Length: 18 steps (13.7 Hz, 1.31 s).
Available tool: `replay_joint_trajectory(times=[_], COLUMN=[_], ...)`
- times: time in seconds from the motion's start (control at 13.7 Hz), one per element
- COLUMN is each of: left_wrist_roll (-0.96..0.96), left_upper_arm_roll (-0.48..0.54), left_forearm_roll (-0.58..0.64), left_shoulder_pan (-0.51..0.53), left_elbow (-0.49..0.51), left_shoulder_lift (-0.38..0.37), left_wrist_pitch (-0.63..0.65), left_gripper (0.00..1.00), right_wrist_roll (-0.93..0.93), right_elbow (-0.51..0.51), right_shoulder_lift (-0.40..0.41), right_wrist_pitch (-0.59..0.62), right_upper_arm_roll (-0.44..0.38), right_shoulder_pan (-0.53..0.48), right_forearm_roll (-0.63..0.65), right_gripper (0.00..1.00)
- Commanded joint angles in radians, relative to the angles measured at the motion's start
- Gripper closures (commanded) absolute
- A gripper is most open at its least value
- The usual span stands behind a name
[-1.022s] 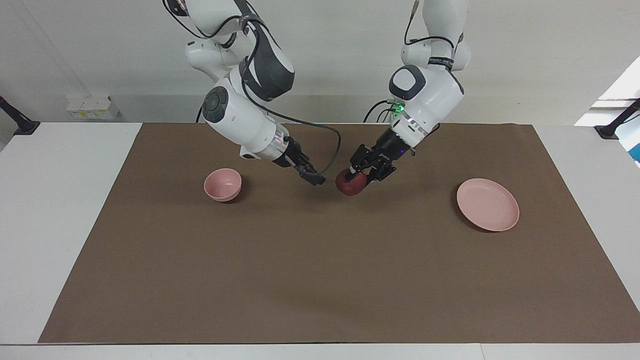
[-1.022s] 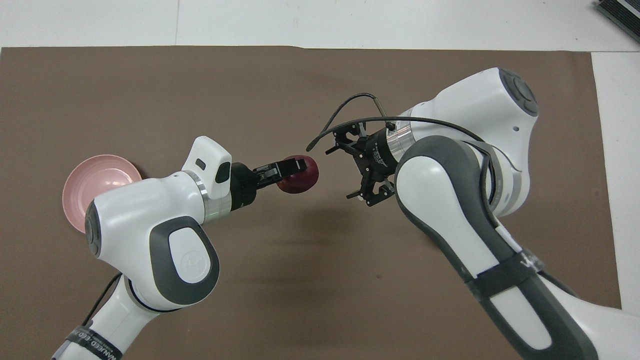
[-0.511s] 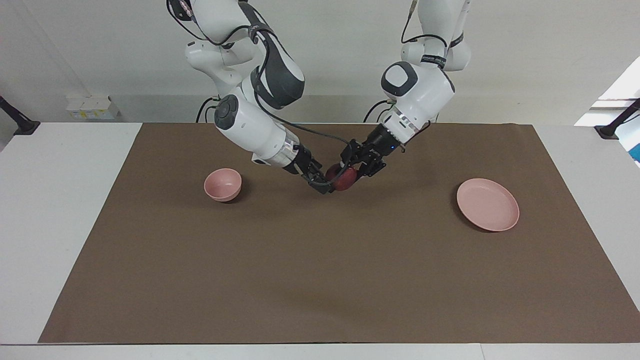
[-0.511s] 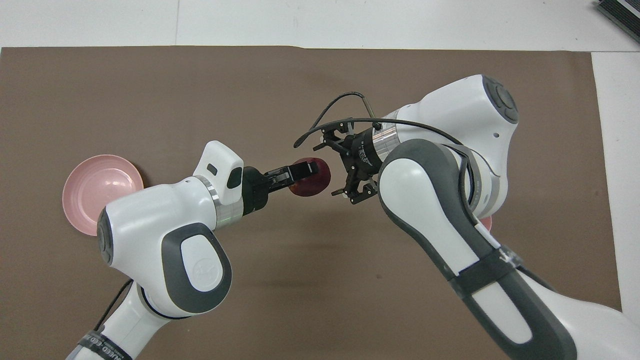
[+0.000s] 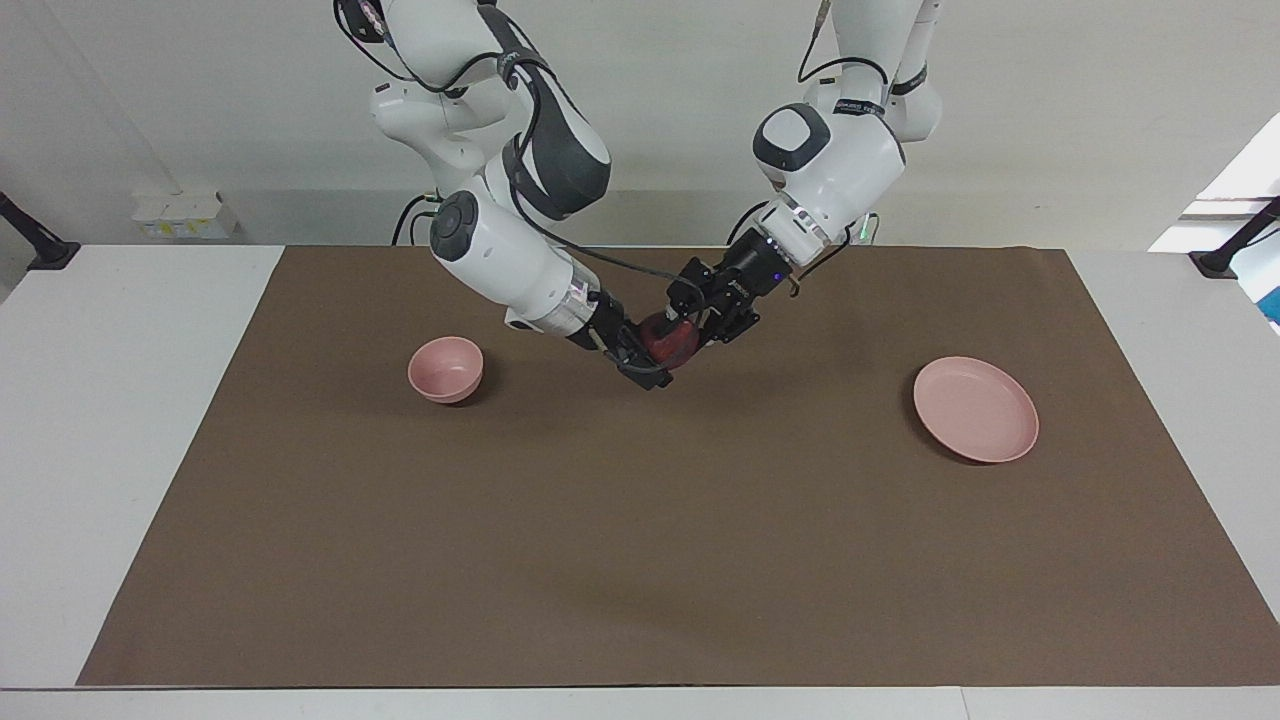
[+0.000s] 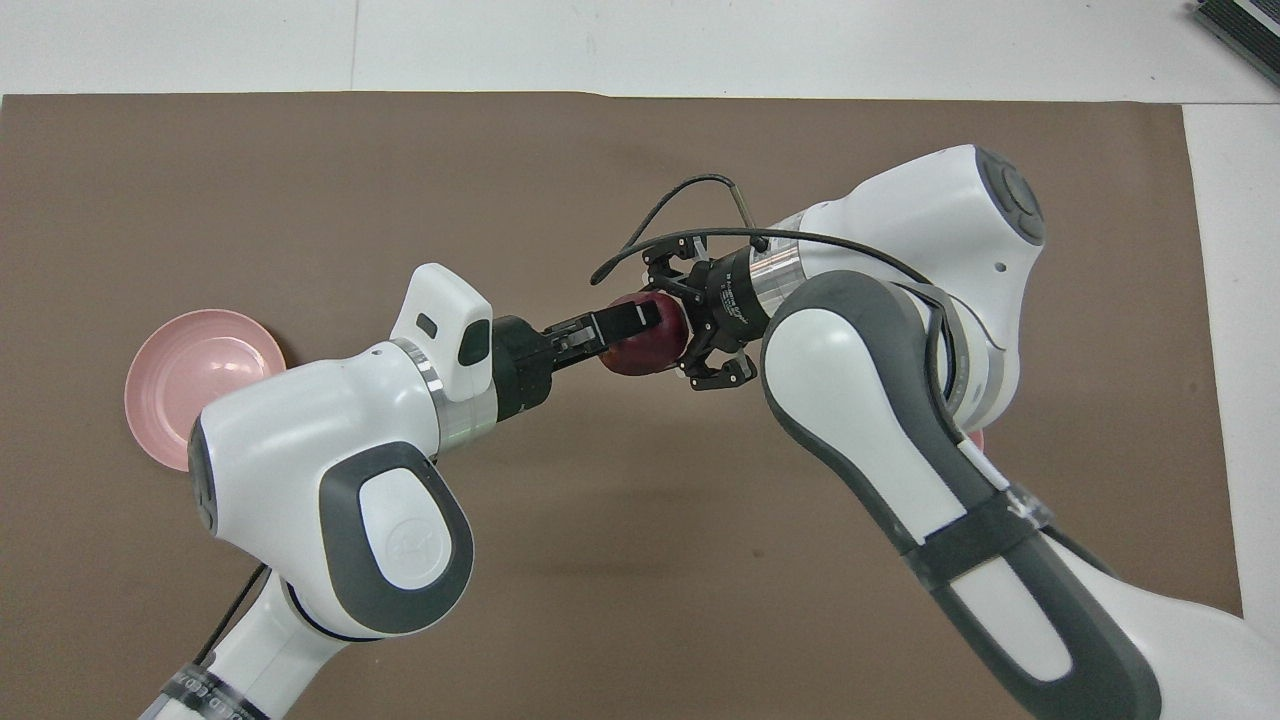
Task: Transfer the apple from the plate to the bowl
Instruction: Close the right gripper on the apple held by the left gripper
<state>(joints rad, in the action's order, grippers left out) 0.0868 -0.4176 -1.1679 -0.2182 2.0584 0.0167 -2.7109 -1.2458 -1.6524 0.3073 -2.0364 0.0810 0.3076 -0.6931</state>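
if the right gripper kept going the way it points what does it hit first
The apple, which the right gripper is already around; straight past it, the left gripper shut on the apple from the opposite direction.

Count taken across both views. One apple (image 5: 668,340), dark red, seen between the two grippers at the mat's middle. One plate (image 5: 975,409), pale pink, at about 3 o'clock from the apple in the facing view. One bowl (image 5: 446,369), pale pink, at about 9 o'clock there. One brown mat (image 5: 640,540). Two arms, two grippers. One small pale boxy item (image 5: 185,215) by the wall, possibly two.
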Motion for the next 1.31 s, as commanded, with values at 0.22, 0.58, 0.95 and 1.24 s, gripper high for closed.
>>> replay_joint_trajectory(times=[0.22,0.58,0.95,1.24], left_wrist_roll=[0.002,-0.004,0.004,0.007], left_upper_arm_roll=[0.008,0.008,0.010,0.013], left_forearm_roll=[-0.022,-0.022,-0.016,-0.006], left_shoulder_pan=[-0.004,-0.004,0.003,0.013], left_elbow=[-0.037,-0.035,-0.034,-0.029], left_shoulder_lift=[0.014,0.014,0.014,0.014], left_wrist_pitch=[-0.007,-0.007,-0.004,-0.004], left_gripper=[1.00,0.79,0.00,0.00], right_wrist_roll=[0.005,0.005,0.012,0.060], right_elbow=[0.013,0.011,0.010,0.014], right_shoulder_lift=[-0.001,-0.001,-0.007,-0.011], right_wrist_pitch=[0.048,0.050,0.054,0.102], right_upper_arm_roll=[0.008,0.008,0.006,0.005], right_shoulder_pan=[-0.008,-0.008,-0.015,-0.045], right_forearm_roll=[-0.042,-0.040,-0.034,-0.023], right_gripper=[1.00,1.00,1.00,1.00])
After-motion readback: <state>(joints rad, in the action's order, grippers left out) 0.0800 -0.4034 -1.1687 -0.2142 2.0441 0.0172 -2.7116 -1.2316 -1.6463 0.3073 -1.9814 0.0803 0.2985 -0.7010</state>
